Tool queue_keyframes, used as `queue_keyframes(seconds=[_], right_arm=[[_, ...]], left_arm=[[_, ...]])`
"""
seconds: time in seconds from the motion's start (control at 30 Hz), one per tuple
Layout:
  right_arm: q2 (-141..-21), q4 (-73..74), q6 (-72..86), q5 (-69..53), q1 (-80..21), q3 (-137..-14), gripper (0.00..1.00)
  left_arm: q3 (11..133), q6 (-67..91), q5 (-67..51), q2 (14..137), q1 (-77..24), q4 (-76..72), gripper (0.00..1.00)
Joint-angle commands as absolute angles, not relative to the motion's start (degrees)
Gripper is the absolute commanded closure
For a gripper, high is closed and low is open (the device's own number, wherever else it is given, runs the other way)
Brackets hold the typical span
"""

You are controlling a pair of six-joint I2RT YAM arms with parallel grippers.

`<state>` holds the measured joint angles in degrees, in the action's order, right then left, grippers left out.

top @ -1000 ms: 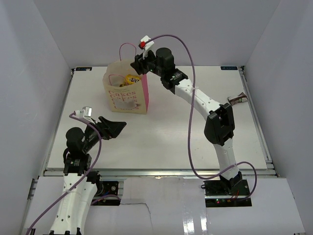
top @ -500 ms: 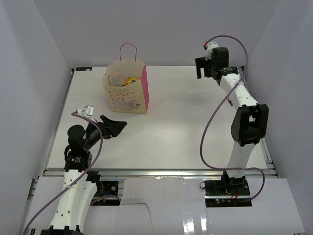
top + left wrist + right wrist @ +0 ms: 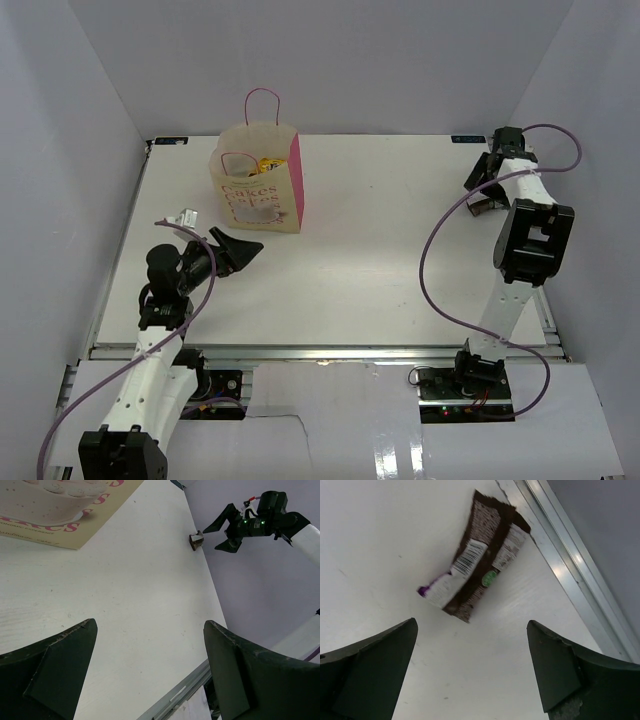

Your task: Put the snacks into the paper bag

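- Fingers [image 3: 365,670] of the right hand [image 3: 471,625] stand wide apart and hold nothing. The hand hangs just over the far right edge of the flat white worktop [image 3: 380,260].
- Straight ahead of that hand, in line with the gap between its fingers, lies a small dark brown candy packet with a white barcode label [image 3: 480,565]. It is flat on the worktop and neither finger touches it.
- The packet's end farthest from the right hand sits just beside the grey metal rail [image 3: 560,545] that borders the worktop.
- The left hand [image 3: 150,624] is also spread wide and empty, held well above the worktop.
- Beyond the left hand, near its fingertips but apart from them, stands the upright cream paper bag with a pink side panel and thin pink loop handles [image 3: 255,195]. It is well apart from the right hand.
- A yellow-orange candy packet [image 3: 268,161] shows in the bag's open mouth.
- Seen from the left hand, the dark packet lies far ahead across bare worktop, right under the right hand.
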<state>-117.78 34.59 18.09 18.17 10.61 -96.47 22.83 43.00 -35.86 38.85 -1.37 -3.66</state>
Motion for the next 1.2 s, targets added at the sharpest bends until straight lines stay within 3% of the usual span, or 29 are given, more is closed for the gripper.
queue_keyframes(seconds=[0.0,0.2,0.33,0.47,0.57,0.6,0.7,0.8,0.97,1.07,1.17], right_arm=[[-122.49,33.05,28.29,20.31,10.37,-103.69,0.04],[-128.75,32.52,30.32,20.83,10.46,-107.31,0.00],[-129.90,31.82,30.76,19.16,10.63,-107.14,0.13],[-126.75,26.73,30.94,15.39,10.63,-99.88,0.33],[-123.50,21.73,29.89,12.58,10.63,-94.68,0.55],[-122.79,20.75,29.36,12.05,10.55,-91.61,0.67],[-119.28,17.24,25.15,9.76,9.76,-86.06,0.81],[-113.31,9.95,15.06,1.70,8.71,-78.18,0.89],[-102.14,5.79,-13.93,-42.74,7.56,-69.70,0.92],[-98.63,17.89,-35.19,-56.02,4.32,-69.96,0.92],[-97.73,36.51,-56.72,-60.99,-2.17,-73.47,0.92]], left_arm=[[22.94,43.77,-37.00,38.85,-1.58,-6.59,0.02],[22.15,45.44,-35.86,37.18,-1.58,-6.33,0.02],[22.24,45.97,-35.33,37.09,-1.50,-6.24,0.02],[22.59,46.23,-35.16,37.70,-1.58,-6.33,0.02],[22.76,46.23,-35.24,37.79,-1.58,-6.24,0.02],[22.85,46.23,-35.24,37.53,-1.58,-6.24,0.02],[22.59,46.32,-35.59,37.35,-1.50,-6.24,0.02],[22.50,47.02,-36.12,37.53,-1.58,-6.24,0.02],[21.80,51.23,-36.83,39.81,-2.02,-7.64,0.02],[21.80,52.47,-36.13,42.26,-4.03,-8.17,0.02],[21.71,54.57,-34.98,45.25,-7.29,-9.40,0.02]])
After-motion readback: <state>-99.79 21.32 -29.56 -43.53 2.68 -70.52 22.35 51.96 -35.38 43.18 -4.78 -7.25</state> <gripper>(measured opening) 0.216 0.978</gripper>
